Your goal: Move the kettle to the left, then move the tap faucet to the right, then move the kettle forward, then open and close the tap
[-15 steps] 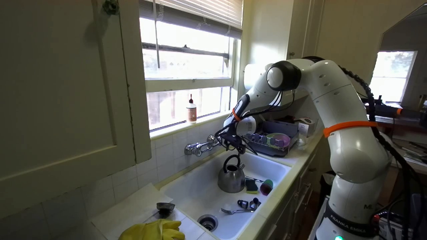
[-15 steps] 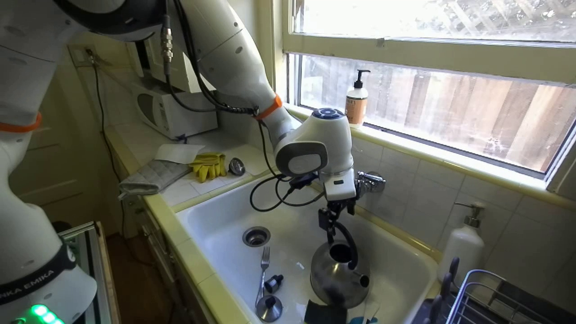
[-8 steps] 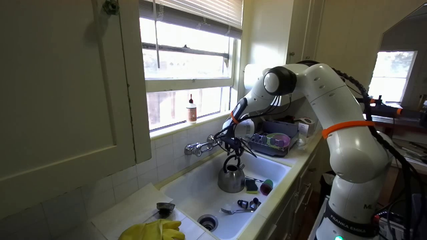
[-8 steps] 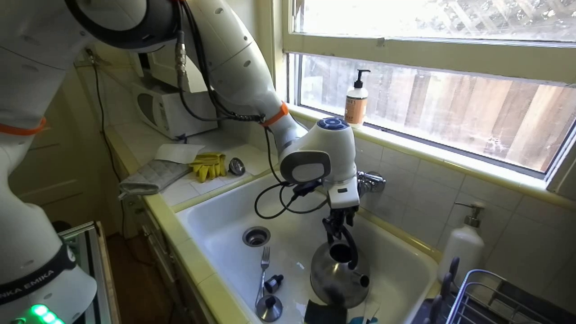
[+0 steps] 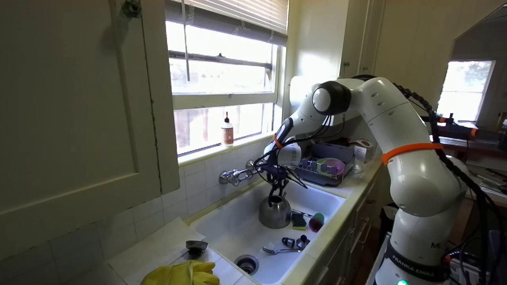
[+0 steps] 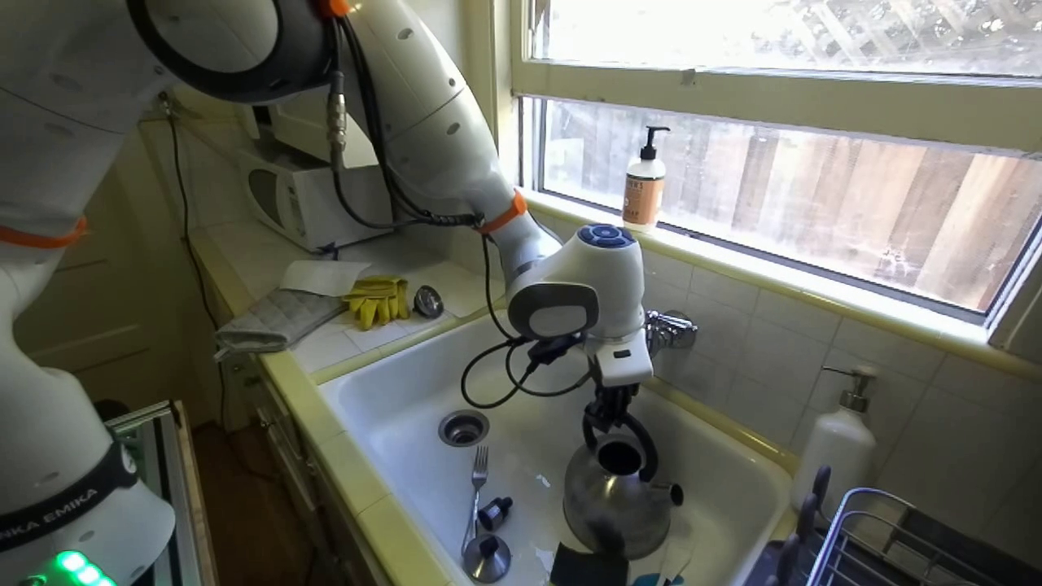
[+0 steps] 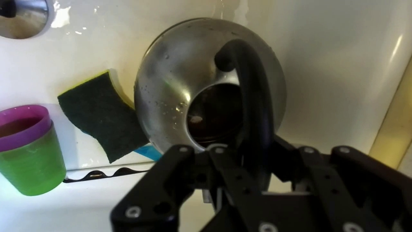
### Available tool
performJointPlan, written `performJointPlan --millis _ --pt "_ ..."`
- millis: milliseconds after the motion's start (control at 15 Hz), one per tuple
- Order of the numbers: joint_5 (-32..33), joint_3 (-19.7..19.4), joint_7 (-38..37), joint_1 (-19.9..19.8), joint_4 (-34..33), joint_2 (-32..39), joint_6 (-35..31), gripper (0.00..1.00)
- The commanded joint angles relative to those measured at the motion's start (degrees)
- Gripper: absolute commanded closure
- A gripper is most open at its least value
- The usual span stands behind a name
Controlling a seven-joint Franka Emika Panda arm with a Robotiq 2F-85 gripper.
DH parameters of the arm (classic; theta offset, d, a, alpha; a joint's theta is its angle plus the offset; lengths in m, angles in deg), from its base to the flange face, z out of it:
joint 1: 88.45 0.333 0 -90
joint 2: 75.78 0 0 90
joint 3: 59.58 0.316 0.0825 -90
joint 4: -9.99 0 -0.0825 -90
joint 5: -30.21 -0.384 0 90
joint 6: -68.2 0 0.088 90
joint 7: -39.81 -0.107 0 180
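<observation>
Passable: bare floor of the sink [image 6: 529, 456] between kettle [image 6: 617, 513] and drain [image 6: 464, 428], plus a strip between kettle and back wall. In the way: gripper [image 6: 609, 415] clamped on the kettle's handle [image 7: 256, 87], filling the space above; sponge [image 7: 103, 112] just beside the kettle, cup [image 7: 32, 161] past it; fork [image 6: 479, 472] and small dark bottle [image 6: 494, 513] toward the front; tap faucet [image 5: 235, 177] sticking out at the back.

Yellow gloves [image 6: 378, 300], fork [image 6: 479, 480], dark sponge [image 7: 101, 114], microwave [image 6: 317, 203]

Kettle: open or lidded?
Open. In the wrist view the kettle has a bare, round, dark opening on top, partly behind its handle.
</observation>
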Motion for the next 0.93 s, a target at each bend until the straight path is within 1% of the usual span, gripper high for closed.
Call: performJointPlan --millis 0,67,400,667,867 --pt "-2.5 2.5 7.1 -2.0 0.1 -1.4 4.0 1.00" --pt "-3.0 3.1 9.0 -2.5 0.5 -2.1 5.5 0.97" --pt "-5.3 4.2 16.8 -2.6 1.1 -3.4 9.9 0.97" --pt "-6.6 4.6 20.7 -1.8 1.0 -3.6 11.9 0.97" --pt "-7.2 5.4 23.1 -1.5 1.2 -3.7 12.1 0.97"
